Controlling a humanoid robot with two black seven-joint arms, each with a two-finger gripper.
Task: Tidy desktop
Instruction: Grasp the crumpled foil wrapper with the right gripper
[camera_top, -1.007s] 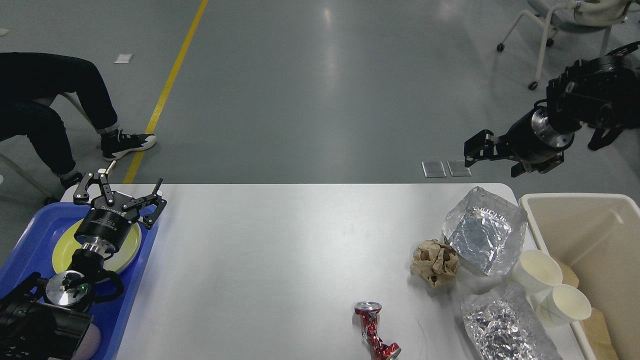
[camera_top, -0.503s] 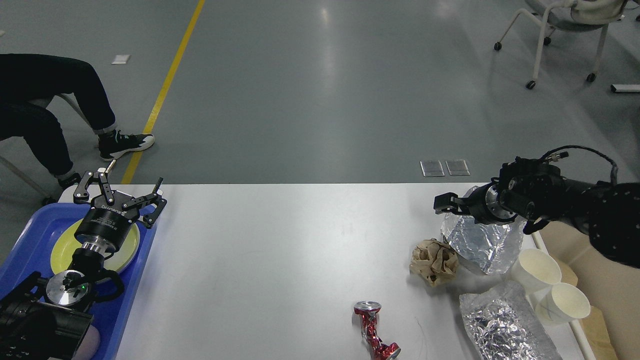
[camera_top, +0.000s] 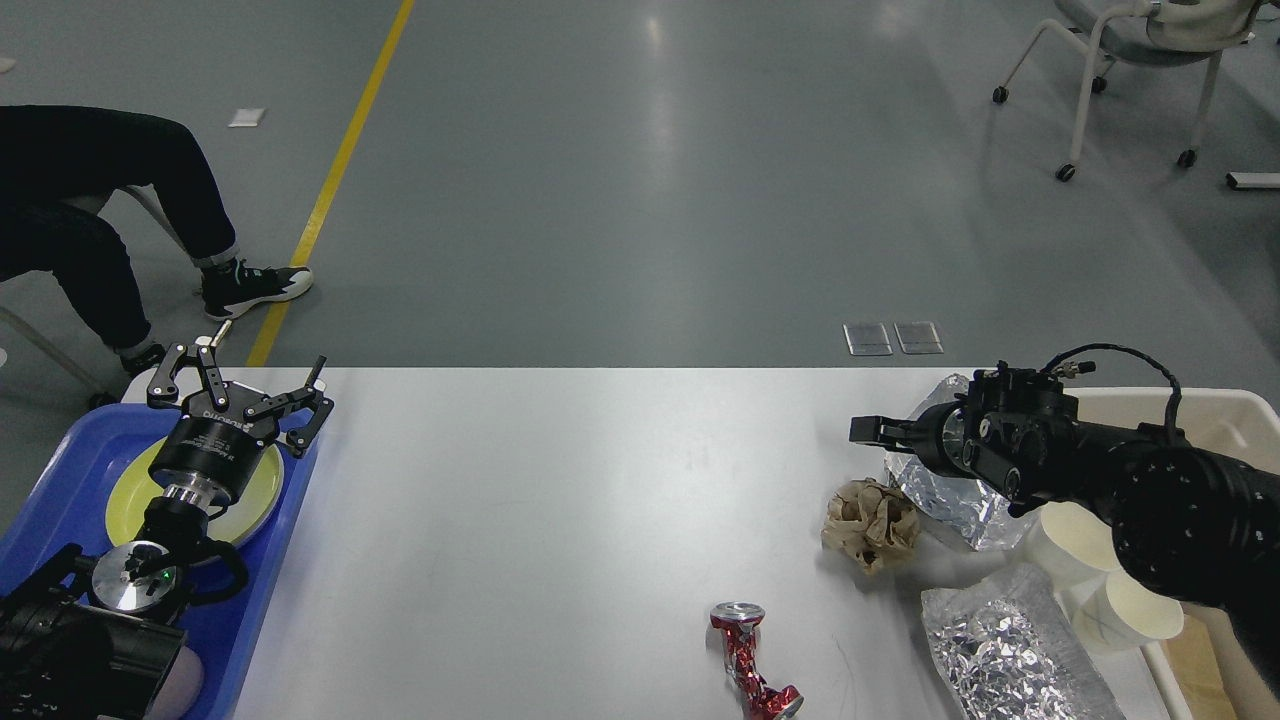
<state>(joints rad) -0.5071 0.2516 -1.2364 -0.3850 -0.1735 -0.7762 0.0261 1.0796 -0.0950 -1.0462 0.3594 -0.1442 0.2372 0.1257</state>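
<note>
The white desktop (camera_top: 560, 500) carries litter on its right side: a crumpled brown paper ball (camera_top: 870, 522), a crumpled foil sheet (camera_top: 950, 495), a foil bag (camera_top: 1010, 655), two white paper cups (camera_top: 1075, 535) and a crushed red can (camera_top: 750, 660) near the front edge. My right gripper (camera_top: 868, 431) reaches in from the right, low over the table, just above the paper ball and in front of the foil sheet. It is dark and seen side-on, so its fingers cannot be told apart. My left gripper (camera_top: 240, 385) is open and empty over the far left.
A blue tray (camera_top: 50, 480) with a yellow plate (camera_top: 125, 500) sits under my left arm. A beige bin (camera_top: 1230, 415) stands at the table's right end. A seated person's legs (camera_top: 110, 200) are at the far left; a wheeled chair (camera_top: 1130, 60) is far right.
My right arm has come almost straight down from higher up to low over the table beside the foil sheet. The left arm has not moved.
</note>
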